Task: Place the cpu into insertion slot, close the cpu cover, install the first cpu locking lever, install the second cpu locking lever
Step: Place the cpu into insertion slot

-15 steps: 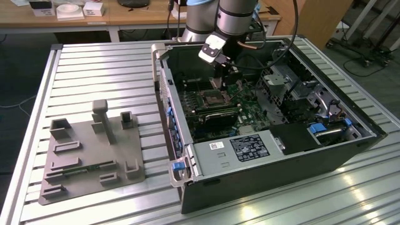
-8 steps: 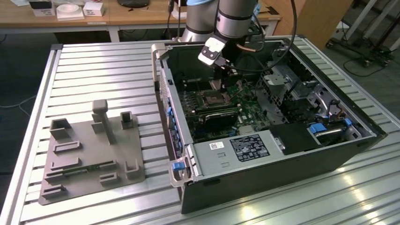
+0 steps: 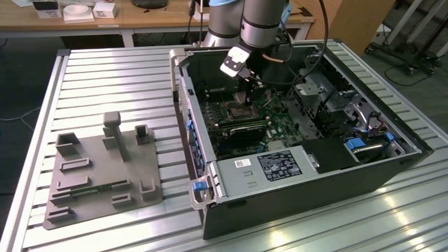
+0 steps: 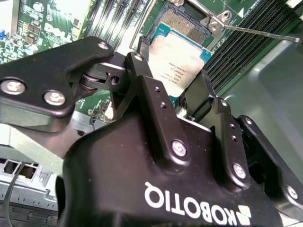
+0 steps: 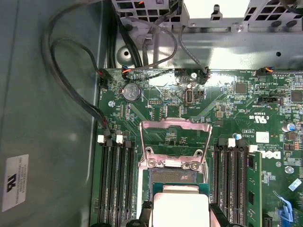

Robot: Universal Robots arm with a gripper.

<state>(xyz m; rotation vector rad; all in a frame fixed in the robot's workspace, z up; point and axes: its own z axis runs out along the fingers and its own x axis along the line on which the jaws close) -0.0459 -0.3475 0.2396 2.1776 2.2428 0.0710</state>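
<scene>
The tool [image 4: 168,71] is clamped on the cpu [image 4: 176,56], with its fingers [image 5: 219,215] pressed to two opposite edges of the chip. In both wrist views the cpu hangs over the slot [image 5: 174,176] and hides part of it; whether it touches the slot cannot be told. The cover [image 5: 175,124] is swung open from the slot's edge, and green board shows through its window. A thin lever [image 4: 258,33] juts out from a corner of the slot. Memory slots [image 5: 116,184] run along both sides of the slot. In the exterior view the arm reaches down over the slot inside the open case [image 3: 364,168], which lies on the tabletop [image 3: 105,79].
</scene>
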